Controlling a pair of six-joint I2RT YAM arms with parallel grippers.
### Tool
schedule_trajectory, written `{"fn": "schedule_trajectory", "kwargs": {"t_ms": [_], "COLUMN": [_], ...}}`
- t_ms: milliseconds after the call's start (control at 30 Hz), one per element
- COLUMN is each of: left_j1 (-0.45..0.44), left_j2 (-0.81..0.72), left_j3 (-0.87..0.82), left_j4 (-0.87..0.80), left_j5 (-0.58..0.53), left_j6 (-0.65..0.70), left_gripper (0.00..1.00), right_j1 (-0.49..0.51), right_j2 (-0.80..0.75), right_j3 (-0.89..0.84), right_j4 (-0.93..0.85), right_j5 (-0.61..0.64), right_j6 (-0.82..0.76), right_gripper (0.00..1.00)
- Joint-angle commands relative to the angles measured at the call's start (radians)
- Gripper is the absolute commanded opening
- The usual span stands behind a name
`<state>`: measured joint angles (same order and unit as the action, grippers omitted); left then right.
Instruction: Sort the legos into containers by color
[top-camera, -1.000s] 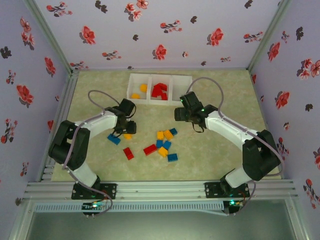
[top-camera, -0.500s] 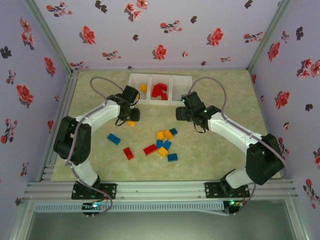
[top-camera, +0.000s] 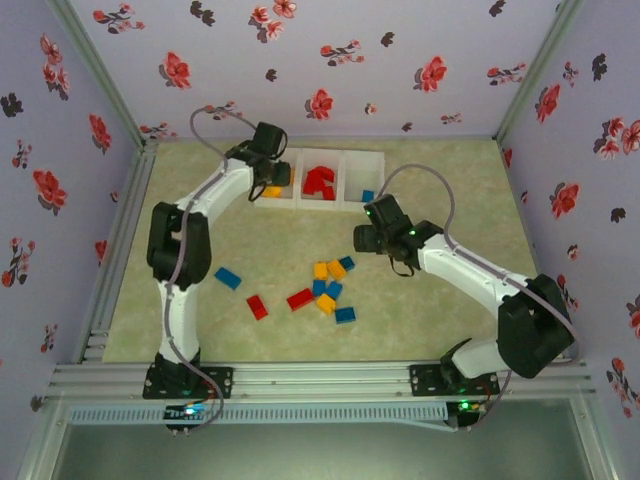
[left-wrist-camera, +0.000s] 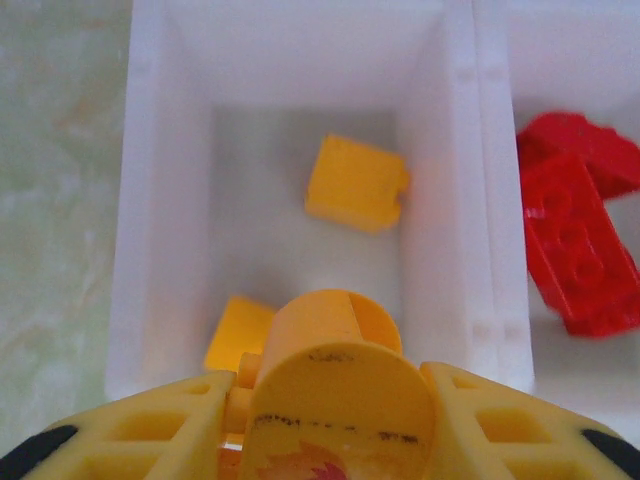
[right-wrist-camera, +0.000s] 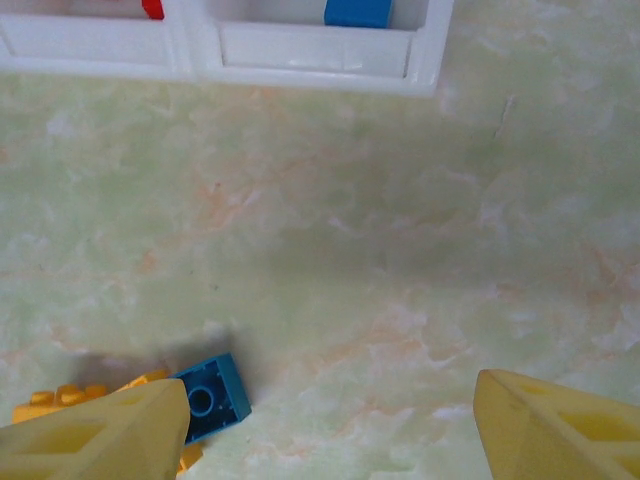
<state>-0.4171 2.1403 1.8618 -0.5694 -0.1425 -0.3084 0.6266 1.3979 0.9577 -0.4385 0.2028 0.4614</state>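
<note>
Pincers: left pincer (top-camera: 270, 180) closed, holding a yellow piece | right pincer (right-wrist-camera: 330, 425) released, empty

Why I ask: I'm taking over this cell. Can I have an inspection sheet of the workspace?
Surface: pale green marbled tabletop.
Job's things: three joined white containers at the far edge; yellow bricks in the left one, red bricks in the middle, one blue brick in the right; loose bricks of all three colours mid-table.
Clutter: nothing seen.
Grippers: left gripper over the left container, shut on a yellow piece; right gripper open, empty, near the loose bricks.
Cables: a grey cable arcs over each arm.
Surroundings: lilac floral walls; metal rail at the near edge.
</note>
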Motion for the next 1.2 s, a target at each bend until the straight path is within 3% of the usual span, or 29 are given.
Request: {"fn": "schedule_trajectory", "kwargs": {"t_ms": [0,67,133,233,533,967,1167], "left_j1": [0.024,0.036,0.041,0.041,0.024,-0.080,-0.124], "left_j2": [0.100,0.156,0.189,0.180,-0.042,-0.465,-0.559], "left_j3": [0.145,0.232,0.292,0.314,0.110,-0.500,-0.644], "left_j4": [-0.006,-0.032,-0.049,-0.050,-0.027,0.201,0.234], "left_j5": [-0.025,-0.027,-0.016,0.003,0.017,0.041,0.038], "left_j6": [0.045,0.046,0.047,0.049,0.046,-0.053,-0.102], "left_gripper": [0.31,0.41,0.62,0.74,0.75,0.77,0.77], "right_j1": [0.022,0.038,0.054,0.074,0.114,0.123,0.127], "right_j2": [-0.039,-0.041,-0.038,-0.024,0.034,0.106,0.133], "right_j3": [-0.022,-0.029,-0.036,-0.040,-0.034,-0.053,-0.054], "right_j4": [-0.012,-0.014,-0.016,-0.016,0.006,0.036,0.053], "right_j5": [0.013,0.014,0.020,0.027,0.015,-0.017,-0.046], "right_j6": [0.036,0.042,0.050,0.058,0.055,0.060,0.034], "right_gripper": [0.76,0.76,0.76,0.76,0.75,0.71,0.69]}}
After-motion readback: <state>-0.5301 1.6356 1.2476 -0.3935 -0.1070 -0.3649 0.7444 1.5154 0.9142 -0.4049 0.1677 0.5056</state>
